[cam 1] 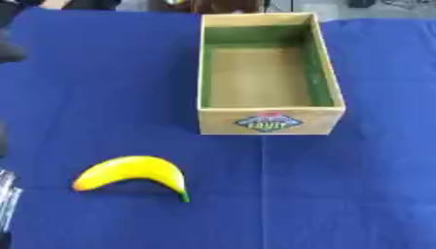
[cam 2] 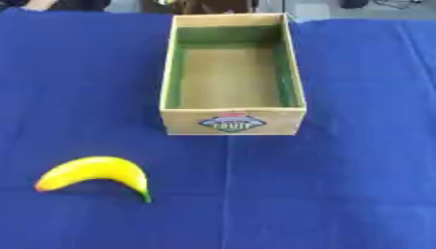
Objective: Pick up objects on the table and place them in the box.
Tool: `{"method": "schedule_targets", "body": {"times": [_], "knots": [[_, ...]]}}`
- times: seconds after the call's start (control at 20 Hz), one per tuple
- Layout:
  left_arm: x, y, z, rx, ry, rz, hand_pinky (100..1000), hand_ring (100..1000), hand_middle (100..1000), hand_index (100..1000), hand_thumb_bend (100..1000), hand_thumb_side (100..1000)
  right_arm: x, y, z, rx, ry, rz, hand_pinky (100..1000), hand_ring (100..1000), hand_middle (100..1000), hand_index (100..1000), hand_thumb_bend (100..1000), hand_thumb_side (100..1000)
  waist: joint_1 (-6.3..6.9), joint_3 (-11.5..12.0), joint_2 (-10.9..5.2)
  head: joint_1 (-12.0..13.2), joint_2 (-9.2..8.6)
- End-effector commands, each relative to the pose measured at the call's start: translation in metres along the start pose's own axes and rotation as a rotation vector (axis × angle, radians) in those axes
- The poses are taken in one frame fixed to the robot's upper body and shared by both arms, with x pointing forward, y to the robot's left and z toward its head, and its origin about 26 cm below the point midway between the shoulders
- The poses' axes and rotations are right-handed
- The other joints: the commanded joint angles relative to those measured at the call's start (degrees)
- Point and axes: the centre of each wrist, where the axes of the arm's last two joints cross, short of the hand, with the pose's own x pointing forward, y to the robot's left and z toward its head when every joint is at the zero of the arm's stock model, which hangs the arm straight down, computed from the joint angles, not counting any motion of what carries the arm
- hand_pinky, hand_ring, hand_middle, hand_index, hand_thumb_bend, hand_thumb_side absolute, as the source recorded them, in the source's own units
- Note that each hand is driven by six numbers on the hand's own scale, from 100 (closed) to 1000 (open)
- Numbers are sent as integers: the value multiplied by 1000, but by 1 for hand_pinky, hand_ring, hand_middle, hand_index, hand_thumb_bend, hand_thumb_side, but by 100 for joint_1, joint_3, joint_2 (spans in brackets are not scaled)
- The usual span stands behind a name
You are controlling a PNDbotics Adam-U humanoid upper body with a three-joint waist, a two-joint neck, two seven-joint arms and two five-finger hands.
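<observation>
A yellow banana lies on the blue cloth at the front left, curved like an arch, its green stem tip pointing down to the right. The wooden box stands upright behind it and to the right, with green inner walls, a fruit label on its front wall and nothing inside. At the left edge of the left eye view, a sliver of silver and black from my left hand shows, left of the banana and apart from it. My right hand appears in neither view.
The blue cloth covers the whole table, with a fold line running forward from the box's front. A dark shape sits at the far left edge. Dark objects line the far edge behind the box.
</observation>
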Motion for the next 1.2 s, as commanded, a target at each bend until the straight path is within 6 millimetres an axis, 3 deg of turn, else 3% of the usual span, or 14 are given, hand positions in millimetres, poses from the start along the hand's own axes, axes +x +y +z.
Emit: {"method": "schedule_targets", "body": {"times": [0.05,0.5,0.9,1.2], "knots": [[5,7,-7,-6,-34,-31,642,590,609,857,492,977,6,-4,-8,1,-43,8,776,741,757,912,100,999,12,5,-143,-9,-3],[12,31,-27,-143,-34,-370,640,607,639,882,527,976,5,-5,-7,6,-42,18,777,742,757,912,100,999,49,9,-187,-41,39],[22,40,-42,-514,72,-731,652,673,712,929,487,995,4,-6,-6,15,-38,26,779,741,757,912,100,1000,109,-9,-234,-60,56],[30,37,-55,-767,94,-894,660,718,747,942,448,972,5,-6,-6,21,-38,25,779,741,757,912,100,1000,121,-41,-250,-61,60]]}}
